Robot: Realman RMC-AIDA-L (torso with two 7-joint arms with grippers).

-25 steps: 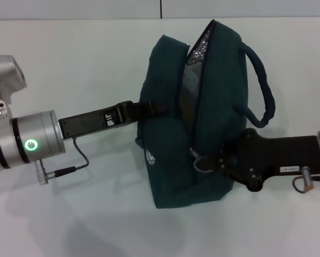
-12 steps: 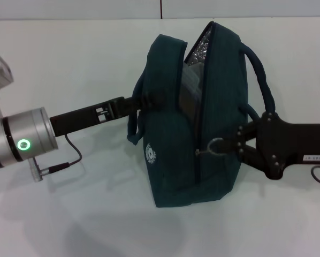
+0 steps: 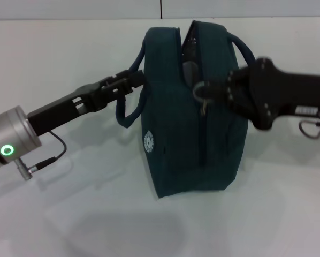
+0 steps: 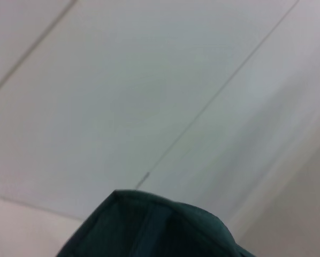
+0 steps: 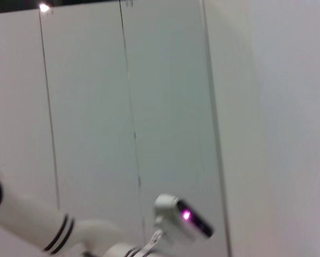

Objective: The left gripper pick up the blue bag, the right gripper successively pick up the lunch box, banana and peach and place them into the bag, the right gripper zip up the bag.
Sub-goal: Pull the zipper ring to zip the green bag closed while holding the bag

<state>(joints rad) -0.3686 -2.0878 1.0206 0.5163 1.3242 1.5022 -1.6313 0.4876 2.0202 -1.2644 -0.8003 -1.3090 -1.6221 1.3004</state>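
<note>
Standing upright at the surface's (image 3: 53, 64) centre, the bag (image 3: 170, 144) is zipped most of the way, a gap left at 12 o'clock. Right gripper (image 3: 212, 92), from 3 o'clock, has its fingers pinching the ring pull (image 3: 199, 91). Left gripper (image 3: 132, 79), from 9 o'clock, has let go of the bag's side. Pulling unevenly could jam the zipper on fabric or tip the bag.
</note>
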